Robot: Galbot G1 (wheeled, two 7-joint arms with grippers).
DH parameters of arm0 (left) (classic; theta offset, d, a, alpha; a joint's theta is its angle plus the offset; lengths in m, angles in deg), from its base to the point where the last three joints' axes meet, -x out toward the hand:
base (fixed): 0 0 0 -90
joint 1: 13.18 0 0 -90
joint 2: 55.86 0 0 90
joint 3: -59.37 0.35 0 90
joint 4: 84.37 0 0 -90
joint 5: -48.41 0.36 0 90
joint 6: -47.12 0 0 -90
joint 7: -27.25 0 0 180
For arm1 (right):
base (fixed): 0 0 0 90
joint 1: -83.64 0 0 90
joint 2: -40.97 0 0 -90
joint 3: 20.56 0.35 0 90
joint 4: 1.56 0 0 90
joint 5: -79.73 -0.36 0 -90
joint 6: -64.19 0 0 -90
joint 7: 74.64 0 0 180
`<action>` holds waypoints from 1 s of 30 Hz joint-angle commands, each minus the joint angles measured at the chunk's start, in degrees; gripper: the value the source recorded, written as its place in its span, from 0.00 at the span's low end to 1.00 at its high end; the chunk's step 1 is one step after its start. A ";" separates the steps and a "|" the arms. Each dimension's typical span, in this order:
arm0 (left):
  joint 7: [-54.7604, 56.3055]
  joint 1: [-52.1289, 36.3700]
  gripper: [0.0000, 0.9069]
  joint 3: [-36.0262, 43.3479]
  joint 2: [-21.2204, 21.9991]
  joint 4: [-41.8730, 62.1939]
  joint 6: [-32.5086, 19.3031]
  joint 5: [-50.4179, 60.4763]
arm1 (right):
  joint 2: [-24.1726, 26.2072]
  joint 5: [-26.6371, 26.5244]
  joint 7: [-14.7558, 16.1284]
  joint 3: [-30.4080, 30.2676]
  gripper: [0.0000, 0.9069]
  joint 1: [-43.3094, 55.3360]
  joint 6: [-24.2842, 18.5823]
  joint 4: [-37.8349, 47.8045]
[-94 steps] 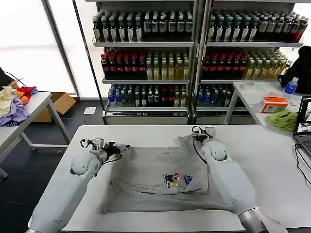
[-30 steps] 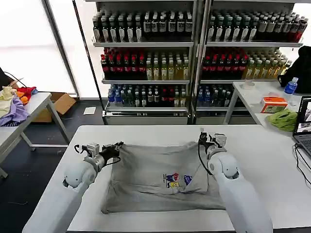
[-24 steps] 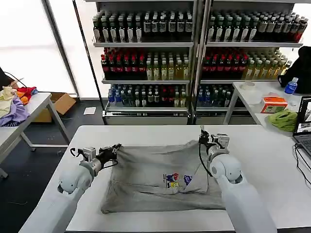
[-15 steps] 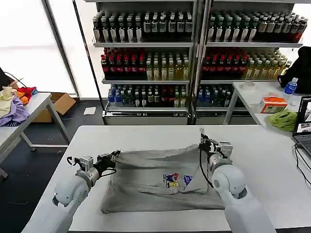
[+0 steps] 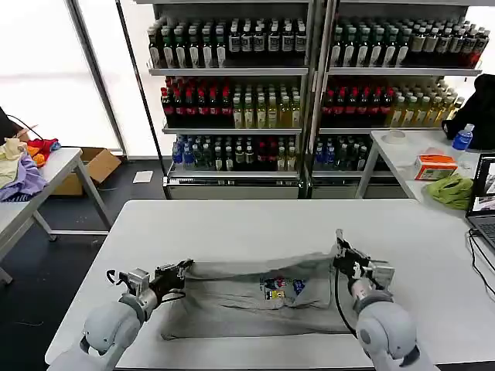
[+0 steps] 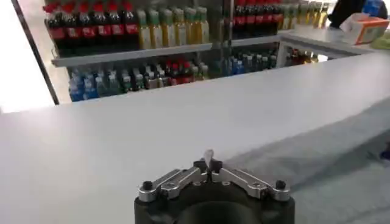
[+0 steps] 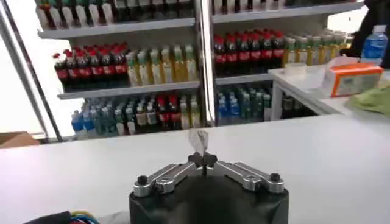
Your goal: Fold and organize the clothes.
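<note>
The clothes are one light grey T-shirt (image 5: 255, 305) lying across the near half of the white table (image 5: 232, 220), its multicoloured chest print (image 5: 277, 287) facing up. The far edge is lifted and stretched between my two grippers. My left gripper (image 5: 183, 268) is shut on the shirt's left corner; in the left wrist view a tip of grey cloth pokes out of the closed jaws of the left gripper (image 6: 209, 164), and the shirt (image 6: 317, 164) trails off to one side. My right gripper (image 5: 340, 249) is shut on the right corner, where a cloth tab (image 7: 198, 141) sticks up from the right gripper (image 7: 203, 158).
Shelves of bottles (image 5: 309, 100) stand behind the table. A side table at the right carries a lime-green cloth (image 5: 452, 189), an orange box (image 5: 435, 165) and a laptop (image 5: 486, 202). At the left is another table with coloured garments (image 5: 23, 174) and, beyond it, a cardboard box (image 5: 94, 164).
Both grippers have drawn back toward the table's near side, still holding the shirt's far edge. The upper part has come over the lower part, so the shirt spans less of the table.
</note>
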 commanded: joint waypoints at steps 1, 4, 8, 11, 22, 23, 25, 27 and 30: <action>-0.07 2.28 0.00 -0.44 -0.18 -0.89 -0.15 0.88 | 0.14 2.01 -0.31 2.55 0.00 -9.22 -0.06 -3.32; -0.21 2.57 0.00 -0.72 -0.42 -0.89 -0.31 0.90 | -0.19 3.22 -0.77 2.60 0.00 -10.76 -0.29 -3.32; -0.43 2.99 0.00 -1.04 -0.83 -1.16 -0.59 0.87 | -0.34 3.97 -1.14 2.60 0.00 -11.72 -0.31 -3.40; -0.60 3.23 0.00 -1.13 -0.96 -1.32 -0.67 0.89 | -0.65 5.34 -1.16 2.22 0.00 -12.86 -0.62 -3.58; -1.17 4.03 0.01 -1.16 -1.28 -2.12 -0.84 1.28 | -1.26 9.39 -0.67 0.35 0.00 -12.55 -2.25 -0.51; -1.29 4.41 0.00 -1.24 -1.21 -2.42 -0.95 1.45 | -1.29 9.49 -0.51 0.23 0.00 -12.28 -2.23 0.05; -1.40 4.76 0.01 -1.41 -1.10 -2.68 -0.97 1.84 | -1.28 9.82 -0.24 0.08 0.00 -12.09 -2.28 0.68; -1.37 5.35 0.02 -1.65 -1.05 -3.20 -0.98 2.37 | -1.25 10.26 0.00 -0.25 0.00 -12.03 -2.47 1.20; -1.83 6.40 0.02 -2.13 -1.07 -4.47 -0.83 2.96 | -1.32 11.98 0.34 -0.82 0.00 -12.07 -3.11 1.93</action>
